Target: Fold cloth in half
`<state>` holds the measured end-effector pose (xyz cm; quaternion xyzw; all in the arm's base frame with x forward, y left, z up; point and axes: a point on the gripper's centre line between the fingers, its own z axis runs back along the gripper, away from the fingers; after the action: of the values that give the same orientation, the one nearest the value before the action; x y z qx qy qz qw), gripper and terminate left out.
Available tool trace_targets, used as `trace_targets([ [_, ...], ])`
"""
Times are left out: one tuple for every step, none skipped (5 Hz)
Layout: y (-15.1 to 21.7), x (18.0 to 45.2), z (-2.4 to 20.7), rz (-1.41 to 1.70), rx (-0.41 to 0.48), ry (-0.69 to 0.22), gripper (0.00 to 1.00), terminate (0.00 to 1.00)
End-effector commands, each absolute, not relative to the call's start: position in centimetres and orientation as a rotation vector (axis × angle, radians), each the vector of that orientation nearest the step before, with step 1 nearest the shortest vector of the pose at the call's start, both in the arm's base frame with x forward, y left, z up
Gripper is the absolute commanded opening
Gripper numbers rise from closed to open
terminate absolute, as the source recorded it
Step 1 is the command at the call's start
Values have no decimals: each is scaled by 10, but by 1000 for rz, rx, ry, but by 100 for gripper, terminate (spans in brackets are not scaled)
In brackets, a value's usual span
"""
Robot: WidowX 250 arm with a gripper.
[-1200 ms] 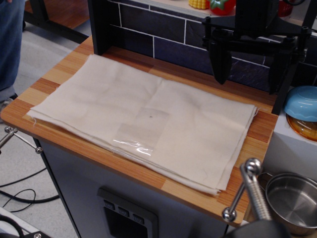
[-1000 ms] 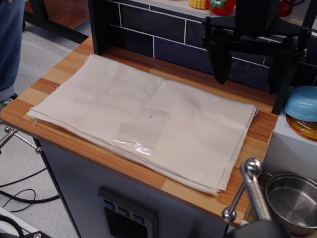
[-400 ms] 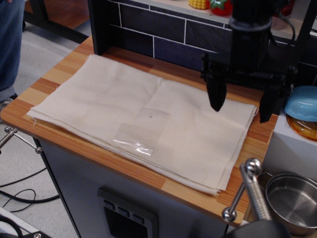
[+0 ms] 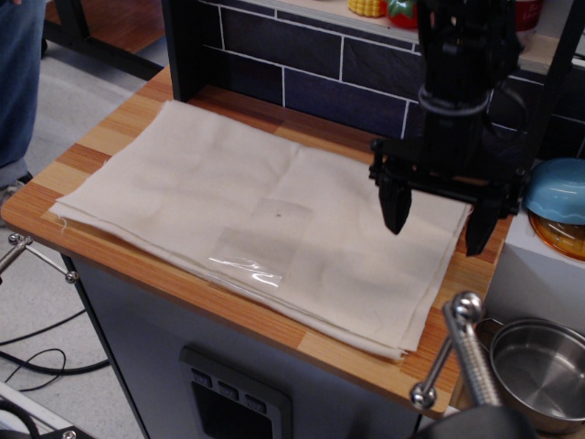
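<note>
Cloth [image 4: 265,229] lies flat and unfolded on counter [image 4: 119,128], gripper [image 4: 437,227] fingers spread wide above its right edge, nothing grasped, whole fold left.

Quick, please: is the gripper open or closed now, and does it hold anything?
Gripper: open, holding nothing, above the right edge of the cloth.

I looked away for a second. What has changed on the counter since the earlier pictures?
The open pincer has come down from in front of the tiled back wall and toward the camera; it now hangs over the right edge of the cloth, holding nothing. The cloth lies flat as before, and the blue bowl and metal pot have not moved.
</note>
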<state>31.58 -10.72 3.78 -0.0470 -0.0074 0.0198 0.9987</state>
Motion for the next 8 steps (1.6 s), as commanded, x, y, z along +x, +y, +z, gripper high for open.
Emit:
trace_targets([
  [-108, 334, 28, 19, -89, -37, 100, 0],
  [-108, 332, 10, 10, -51, -37, 100, 0],
  [-111, 325, -2, -2, -35, -35, 100, 0],
  [-110, 322, -9, 9, -27, -39, 0, 0],
  [-110, 319, -8, 4, -17, -55, 0, 0],
  [-108, 321, 5, 16, -3, -86, 0, 0],
  [-100, 323, 42, -62, 15, -119, 0, 0],
  [-73, 327, 83, -95, -27, -126, 0, 0],
])
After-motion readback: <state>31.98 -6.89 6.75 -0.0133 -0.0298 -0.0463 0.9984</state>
